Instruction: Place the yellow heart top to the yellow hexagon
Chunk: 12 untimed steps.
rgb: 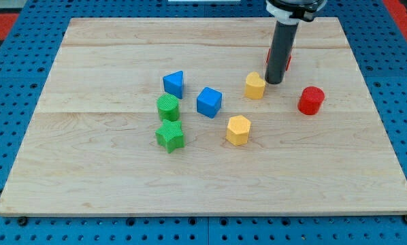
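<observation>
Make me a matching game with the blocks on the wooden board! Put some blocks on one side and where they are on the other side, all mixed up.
Blocks:
1. yellow heart
2. yellow hexagon
3. green star
4. red cylinder

Places:
A. farthest toward the view's right
B. right beside my tip, on its left in the view
C. just below the green cylinder
D. below and right of the blue cube

Pairs: 1-B, 2-D, 3-C, 4-A
</observation>
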### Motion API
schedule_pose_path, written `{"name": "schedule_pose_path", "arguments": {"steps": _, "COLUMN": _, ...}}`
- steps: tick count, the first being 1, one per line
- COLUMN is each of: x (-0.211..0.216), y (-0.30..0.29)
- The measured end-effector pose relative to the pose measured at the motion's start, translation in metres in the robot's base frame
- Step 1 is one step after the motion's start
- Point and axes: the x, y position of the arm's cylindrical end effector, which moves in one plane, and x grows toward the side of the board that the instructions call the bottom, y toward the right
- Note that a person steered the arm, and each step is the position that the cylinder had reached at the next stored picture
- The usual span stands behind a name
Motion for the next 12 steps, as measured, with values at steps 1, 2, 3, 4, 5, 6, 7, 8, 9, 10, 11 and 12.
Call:
{"name": "schedule_pose_path", "arguments": {"steps": 1, "x": 0.0, "y": -0.019}}
{"name": "schedule_pose_path", "arguments": {"steps": 2, "x": 0.0, "y": -0.038}}
{"name": "schedule_pose_path", "arguments": {"steps": 3, "x": 0.003, "y": -0.044}}
{"name": "schedule_pose_path", "arguments": {"steps": 4, "x": 0.005, "y": -0.044}}
{"name": "schedule_pose_path", "arguments": {"steps": 5, "x": -0.001, "y": -0.044}}
{"name": "schedule_pose_path", "arguments": {"steps": 6, "x": -0.002, "y": -0.052}}
{"name": "schedule_pose_path", "arguments": {"steps": 7, "x": 0.0, "y": -0.056}}
{"name": "schedule_pose_path", "arguments": {"steps": 8, "x": 0.009, "y": -0.056}}
{"name": "schedule_pose_path", "arguments": {"steps": 9, "x": 0.017, "y": -0.056}}
{"name": "schedule_pose_path", "arguments": {"steps": 10, "x": 0.024, "y": -0.056}}
{"name": "schedule_pose_path", "arguments": {"steps": 11, "x": 0.03, "y": -0.056}}
{"name": "schedule_pose_path", "arguments": {"steps": 12, "x": 0.033, "y": -0.056}}
